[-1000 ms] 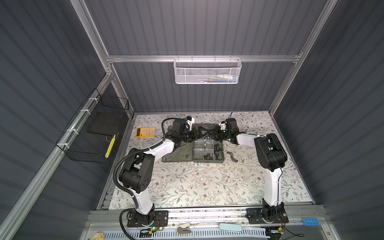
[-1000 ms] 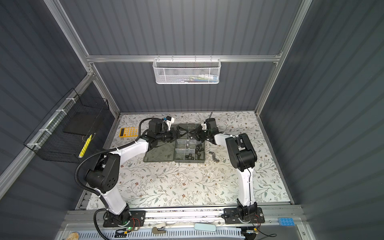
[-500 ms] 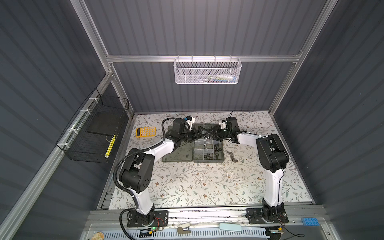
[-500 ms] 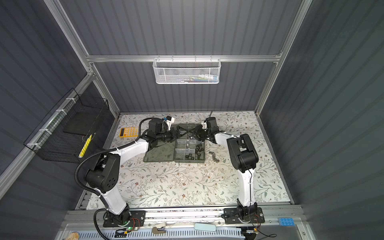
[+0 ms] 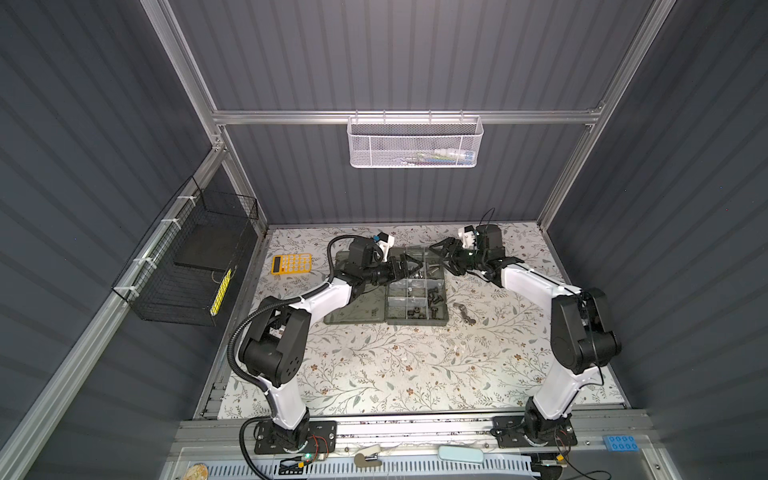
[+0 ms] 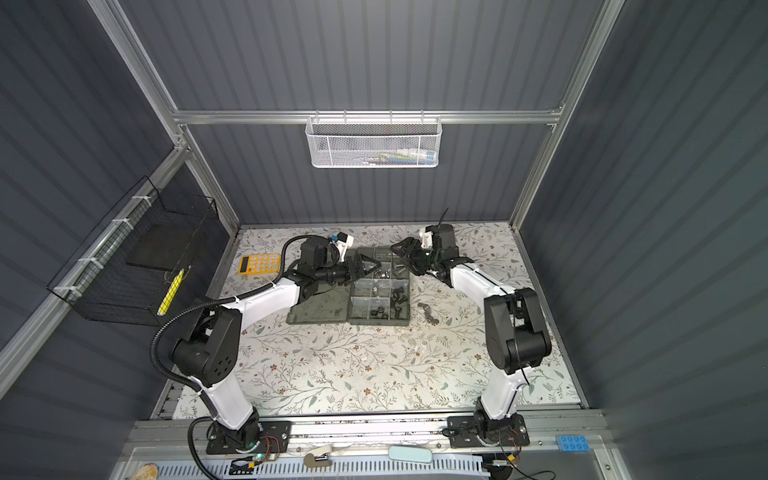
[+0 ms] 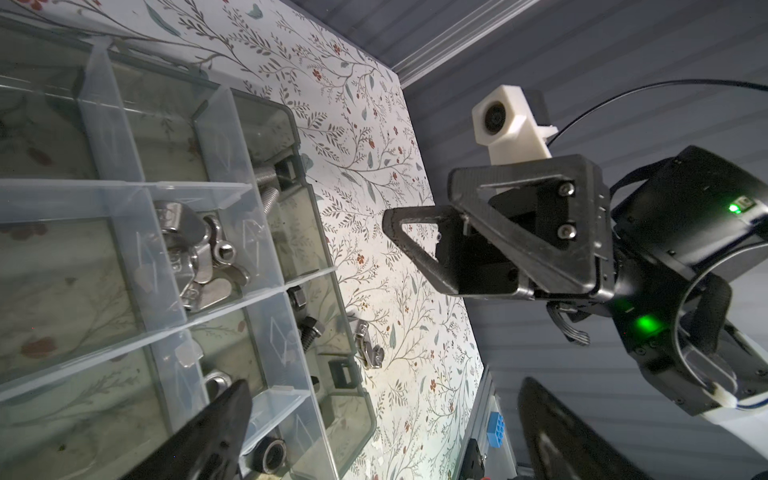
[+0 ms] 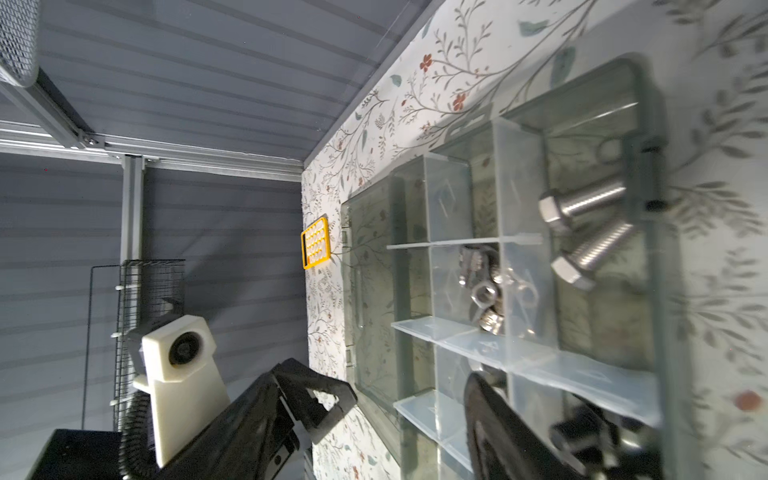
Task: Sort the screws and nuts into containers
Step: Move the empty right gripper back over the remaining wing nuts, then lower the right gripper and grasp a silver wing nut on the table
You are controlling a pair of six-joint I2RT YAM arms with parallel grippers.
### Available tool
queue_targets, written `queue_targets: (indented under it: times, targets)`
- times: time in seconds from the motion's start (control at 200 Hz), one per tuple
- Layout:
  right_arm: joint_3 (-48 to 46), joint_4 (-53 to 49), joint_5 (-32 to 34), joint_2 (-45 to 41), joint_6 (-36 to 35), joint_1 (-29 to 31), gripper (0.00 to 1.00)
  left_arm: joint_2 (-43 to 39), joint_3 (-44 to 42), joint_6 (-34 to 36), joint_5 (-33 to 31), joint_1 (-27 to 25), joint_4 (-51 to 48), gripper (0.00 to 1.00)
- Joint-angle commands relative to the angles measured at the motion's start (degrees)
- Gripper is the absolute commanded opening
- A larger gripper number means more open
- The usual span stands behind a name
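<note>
Top views: organizer case (image 5: 357,316) lies open at the back of the floral counter (image 5: 374,365). Left claw (image 5: 409,266) and right claw (image 5: 441,254) hang over its far cells (image 5: 398,300), close together but not touching. Both claws stand apart and hold nothing. A small silver metal piece (image 5: 466,316) lies loose on the counter just beside the case.

Left wrist: left fingers (image 7: 216,432) spread wide. Silver nuts (image 7: 203,257) heaped in one cell, black screws (image 7: 309,328) in an edge cell.

Right wrist: two silver screws (image 8: 590,201) in the corner cell. Near edge blurred.
</note>
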Motion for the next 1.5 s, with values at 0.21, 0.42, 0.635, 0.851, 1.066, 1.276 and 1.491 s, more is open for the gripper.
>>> queue_targets:
  times: [0.21, 0.42, 0.635, 0.851, 1.066, 1.276, 1.491]
  targets:
    - [-7.95, -15.56, 4.99, -11.85, -11.51, -4.37, 0.99, -2.21, 2.06, 8.98, -2.59, -6.14, -7.96, 1.0]
    - [-10.06, -25.64, 10.49, -17.76, -17.2, -4.79, 0.99, -1.4, 4.34, 7.18, -3.89, -7.33, -11.08, 1.0]
    - [-15.51, -30.14, 13.59, -21.27, -19.36, -4.79, 0.99, -1.18, 5.47, 1.97, -5.69, -7.34, -12.38, 1.0]
    - [-20.73, -31.1, 17.24, -21.98, -21.74, -4.7, 0.94, -4.46, -0.86, -5.64, -10.9, -8.6, -6.69, 1.0]
    - [-19.78, -31.95, 19.46, -19.38, -24.61, -4.12, 0.76, -7.13, -2.5, -7.85, -15.38, -12.05, -6.81, 1.0]
    - [-16.01, -33.59, 22.75, -12.79, -27.69, -1.84, 0.59, -6.18, -6.68, -14.55, -17.78, -15.85, 1.53, 1.0]
    - [-13.13, -34.55, 27.1, -7.97, -29.65, 1.5, 0.52, -3.95, -8.19, -16.8, -18.09, -18.79, 5.26, 1.0]
